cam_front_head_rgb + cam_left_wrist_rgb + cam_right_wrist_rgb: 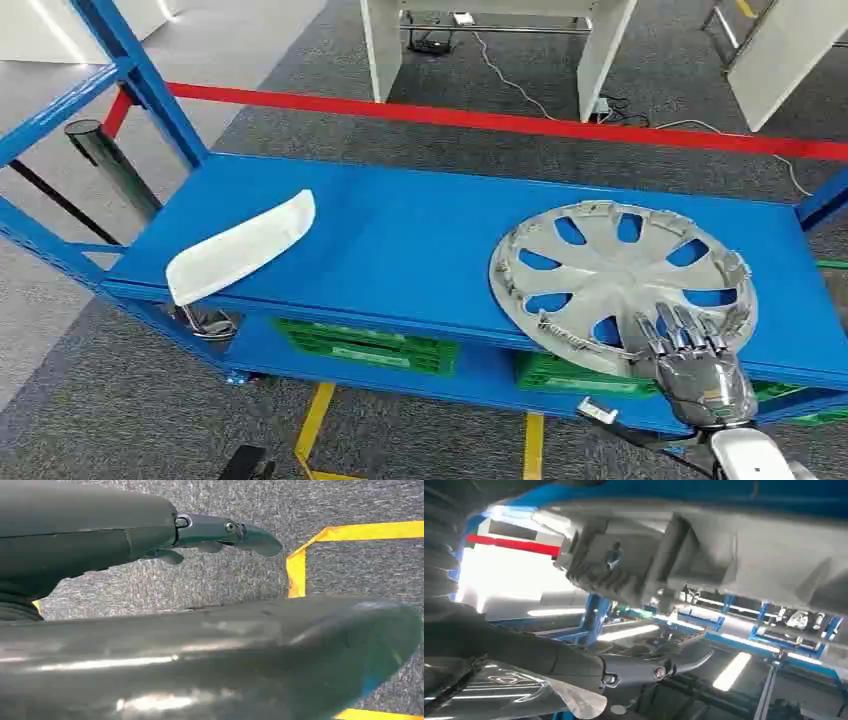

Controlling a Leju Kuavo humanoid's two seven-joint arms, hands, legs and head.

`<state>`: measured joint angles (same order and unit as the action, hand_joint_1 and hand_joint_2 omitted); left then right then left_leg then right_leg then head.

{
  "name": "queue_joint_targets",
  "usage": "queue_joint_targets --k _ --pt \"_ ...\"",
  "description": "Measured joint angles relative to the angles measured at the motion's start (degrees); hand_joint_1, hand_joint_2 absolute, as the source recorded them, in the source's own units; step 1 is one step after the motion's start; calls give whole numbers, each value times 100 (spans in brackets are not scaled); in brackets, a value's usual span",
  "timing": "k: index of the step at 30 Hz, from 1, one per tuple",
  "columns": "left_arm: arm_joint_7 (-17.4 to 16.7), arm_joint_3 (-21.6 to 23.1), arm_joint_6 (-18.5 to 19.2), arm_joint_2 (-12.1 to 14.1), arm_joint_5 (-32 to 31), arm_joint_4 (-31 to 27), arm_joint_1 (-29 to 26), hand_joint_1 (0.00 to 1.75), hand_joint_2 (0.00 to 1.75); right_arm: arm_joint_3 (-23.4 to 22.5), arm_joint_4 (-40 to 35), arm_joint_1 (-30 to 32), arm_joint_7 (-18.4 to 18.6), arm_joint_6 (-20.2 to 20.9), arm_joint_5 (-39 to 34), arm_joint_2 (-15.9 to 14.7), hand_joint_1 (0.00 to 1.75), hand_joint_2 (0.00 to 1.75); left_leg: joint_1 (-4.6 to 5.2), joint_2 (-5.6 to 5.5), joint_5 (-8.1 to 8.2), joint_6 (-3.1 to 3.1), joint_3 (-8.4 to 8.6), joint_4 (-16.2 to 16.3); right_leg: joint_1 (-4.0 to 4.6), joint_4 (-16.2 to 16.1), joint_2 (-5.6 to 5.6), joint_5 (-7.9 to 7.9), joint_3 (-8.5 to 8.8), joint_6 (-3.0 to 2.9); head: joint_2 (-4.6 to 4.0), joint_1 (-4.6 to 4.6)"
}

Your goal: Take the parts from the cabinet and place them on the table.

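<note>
A silver hubcap (pixel 620 275) lies flat on the right half of the blue cabinet shelf (pixel 400 240), its near rim at the shelf's front edge. My right hand (pixel 700 370) reaches up from below, and its fingers (pixel 685 330) lie on top of that near rim. In the right wrist view the hubcap's grey underside (pixel 704 550) hangs over the thumb (pixel 654 670), with a gap between them. A long white curved part (pixel 240 248) rests at the shelf's left front corner. My left hand (pixel 90 540) hangs over the grey floor with straight fingers and nothing in it.
Green crates (pixel 365 345) sit on the lower shelf. A red bar (pixel 500 118) runs behind the cabinet, and blue uprights (pixel 140 80) frame its left side. White table legs (pixel 600 50) stand beyond. Yellow tape (pixel 312 425) marks the carpet.
</note>
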<state>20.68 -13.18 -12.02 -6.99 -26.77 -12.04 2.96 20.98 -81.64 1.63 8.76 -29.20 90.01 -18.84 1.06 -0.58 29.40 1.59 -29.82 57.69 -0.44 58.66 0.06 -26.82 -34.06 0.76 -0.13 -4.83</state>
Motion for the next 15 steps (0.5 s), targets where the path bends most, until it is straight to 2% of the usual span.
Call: queue_joint_targets --k 15 --pt "9 -44 2 -20 -7 0 4 0 0 -22 354 30 68 -122 0 0 0 175 0 0 0 0 3 0 0 0 0 0 0 0 0 0"
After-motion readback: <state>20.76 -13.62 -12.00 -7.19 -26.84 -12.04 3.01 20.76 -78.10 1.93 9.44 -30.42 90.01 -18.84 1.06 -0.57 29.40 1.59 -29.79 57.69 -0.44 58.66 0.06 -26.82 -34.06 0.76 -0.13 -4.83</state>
